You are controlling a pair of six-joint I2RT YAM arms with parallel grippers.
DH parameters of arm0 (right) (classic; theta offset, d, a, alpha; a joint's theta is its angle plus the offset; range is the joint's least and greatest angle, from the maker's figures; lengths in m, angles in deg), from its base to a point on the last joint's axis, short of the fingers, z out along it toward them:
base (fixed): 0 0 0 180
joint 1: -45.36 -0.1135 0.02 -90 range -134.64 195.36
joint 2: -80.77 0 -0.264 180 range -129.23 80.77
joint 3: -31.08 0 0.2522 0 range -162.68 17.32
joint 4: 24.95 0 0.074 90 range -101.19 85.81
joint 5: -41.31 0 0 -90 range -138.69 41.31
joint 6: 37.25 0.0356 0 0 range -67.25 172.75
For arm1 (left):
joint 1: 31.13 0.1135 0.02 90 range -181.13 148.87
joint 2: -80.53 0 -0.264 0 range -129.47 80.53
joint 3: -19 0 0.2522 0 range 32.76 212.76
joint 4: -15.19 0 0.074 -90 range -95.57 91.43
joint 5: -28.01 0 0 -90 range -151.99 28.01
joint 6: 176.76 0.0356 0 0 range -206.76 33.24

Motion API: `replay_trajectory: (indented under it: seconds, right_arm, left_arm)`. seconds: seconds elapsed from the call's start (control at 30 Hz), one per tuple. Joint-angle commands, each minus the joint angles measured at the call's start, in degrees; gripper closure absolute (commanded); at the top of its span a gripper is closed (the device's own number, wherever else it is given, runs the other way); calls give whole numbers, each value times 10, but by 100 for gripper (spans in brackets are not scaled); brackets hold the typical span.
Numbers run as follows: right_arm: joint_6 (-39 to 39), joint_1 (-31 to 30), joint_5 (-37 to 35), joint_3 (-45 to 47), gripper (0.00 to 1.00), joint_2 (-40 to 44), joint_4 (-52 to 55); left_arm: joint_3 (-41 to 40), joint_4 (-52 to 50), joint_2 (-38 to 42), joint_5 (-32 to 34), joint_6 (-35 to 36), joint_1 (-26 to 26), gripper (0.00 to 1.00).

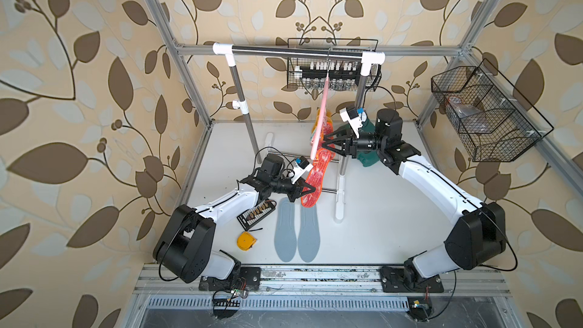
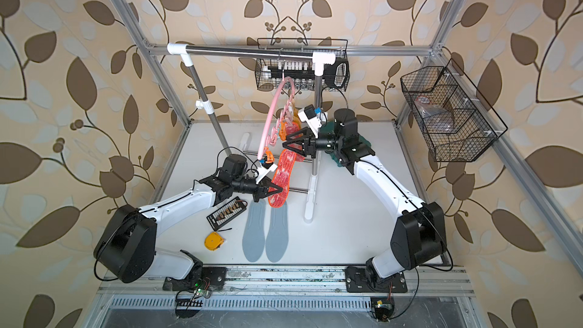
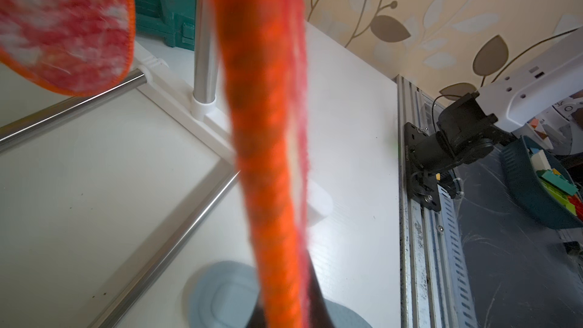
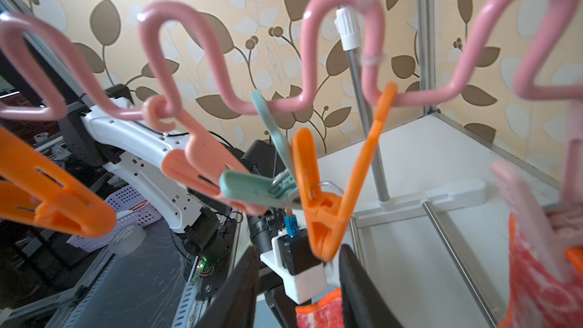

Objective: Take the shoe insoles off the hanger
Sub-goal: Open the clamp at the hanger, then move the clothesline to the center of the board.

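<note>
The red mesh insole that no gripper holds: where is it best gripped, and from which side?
Pinch the red mesh insole at its free rounded lower end, probably from below, one finger on each flat face. It hangs thin and upright from the hanger, clipped at the top.

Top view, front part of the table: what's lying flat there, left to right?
In a top view: tape measure → blue-grey insole → second blue-grey insole → rack foot.
</note>
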Motion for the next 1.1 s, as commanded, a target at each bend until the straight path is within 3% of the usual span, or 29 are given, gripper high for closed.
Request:
replay_trajectory:
  seconds: [0.0, 0.37, 0.73, 1.07]
  right_arm:
    - [-6, 9, -56, 26, 55, 21, 16]
    - [-1, 13, -137, 122, 53, 79, 16]
    - [64, 4, -219, 288, 50, 220, -69]
    - [76, -30, -239, 359, 46, 312, -76]
  left_arm:
    - [-11, 10, 11, 21, 8, -4, 95]
    - [-25, 33, 27, 22, 2, -4, 95]
    - [-39, 67, 51, 4, -24, -14, 94]
    - [-56, 120, 80, 17, -39, -65, 93]
